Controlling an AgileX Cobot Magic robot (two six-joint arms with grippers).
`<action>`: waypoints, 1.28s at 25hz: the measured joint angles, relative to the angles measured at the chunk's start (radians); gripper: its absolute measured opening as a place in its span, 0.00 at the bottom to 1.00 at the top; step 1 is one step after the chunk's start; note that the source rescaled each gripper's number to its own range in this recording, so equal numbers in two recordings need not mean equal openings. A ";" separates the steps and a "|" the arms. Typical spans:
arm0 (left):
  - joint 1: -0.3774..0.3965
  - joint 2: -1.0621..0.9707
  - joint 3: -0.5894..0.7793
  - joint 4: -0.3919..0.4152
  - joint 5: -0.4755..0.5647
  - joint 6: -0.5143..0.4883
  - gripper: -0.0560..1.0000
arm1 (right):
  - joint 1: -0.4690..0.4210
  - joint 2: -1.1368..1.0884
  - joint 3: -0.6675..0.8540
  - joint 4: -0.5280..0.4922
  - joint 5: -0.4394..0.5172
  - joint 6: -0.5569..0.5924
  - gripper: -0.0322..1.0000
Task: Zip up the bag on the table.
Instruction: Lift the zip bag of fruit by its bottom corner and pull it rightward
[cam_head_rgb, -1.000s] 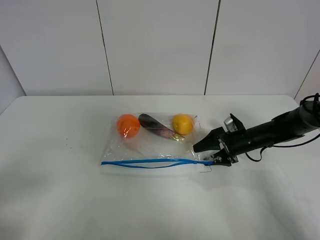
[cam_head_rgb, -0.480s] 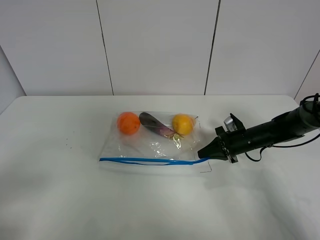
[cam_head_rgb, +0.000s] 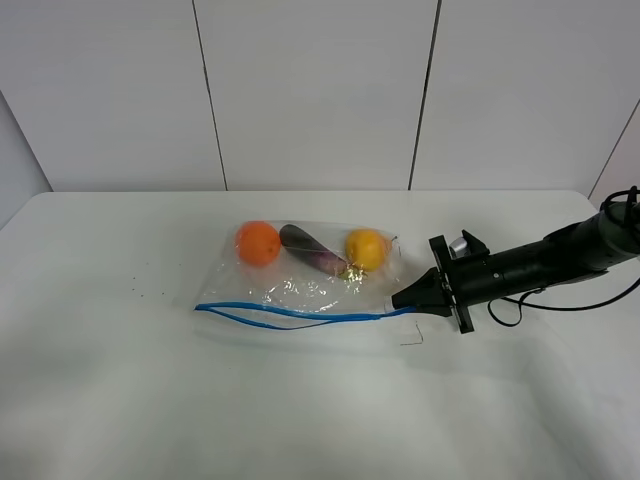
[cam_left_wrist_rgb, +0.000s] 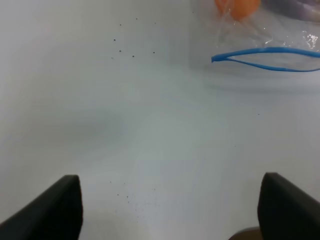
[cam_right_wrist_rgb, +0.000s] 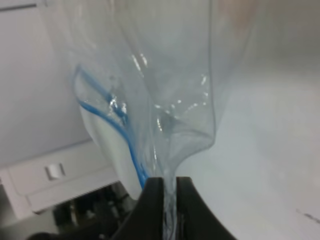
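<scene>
Exterior high view: the bag (cam_head_rgb: 310, 285) lies flat on the white desk (cam_head_rgb: 120, 400), just toward 12 o'clock of the desk's middle, with its blue zipper strip (cam_head_rgb: 300, 316) along the 6 o'clock edge. Through the clear film show an orange (cam_head_rgb: 258, 242) at the bag's 10 o'clock corner, a yellow citrus fruit (cam_head_rgb: 366, 248) at 2 o'clock and a dark purple eggplant (cam_head_rgb: 310, 250) between them. The right hand (cam_head_rgb: 398, 303) reaches in from 3 o'clock and is clenched on the bag's corner at the 3 o'clock end of the strip. The right wrist view confirms this, with thin film pinched between the fingers (cam_right_wrist_rgb: 152, 197) and bunching out of them. The left hand (cam_left_wrist_rgb: 170, 185) hangs released, fingers wide apart over bare desk and apart from the bag, whose 9 o'clock strip end shows ahead of it in the left wrist view. The two blue tracks stand parted from that end through the middle, so the bag reads as unsealed. The film looks thin, limp, crinkly and slick, and the produce weighs down only the 12 o'clock side, so the strip edge is likely to slide or buckle if pushed. I judge the firmer blue strip the place to take hold, one end anchored while the tracks are pressed together along it. No brand, label or lettering can be read on the bag or elsewhere.
</scene>
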 joint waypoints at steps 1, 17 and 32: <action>0.000 0.000 0.000 0.000 0.000 0.000 1.00 | 0.000 0.000 0.000 0.007 0.002 0.019 0.03; 0.000 0.000 0.000 0.000 0.000 0.000 1.00 | 0.087 -0.115 -0.001 0.075 -0.001 0.234 0.03; 0.000 0.000 0.000 0.000 0.000 0.000 1.00 | 0.099 -0.184 0.000 0.120 -0.002 0.238 0.03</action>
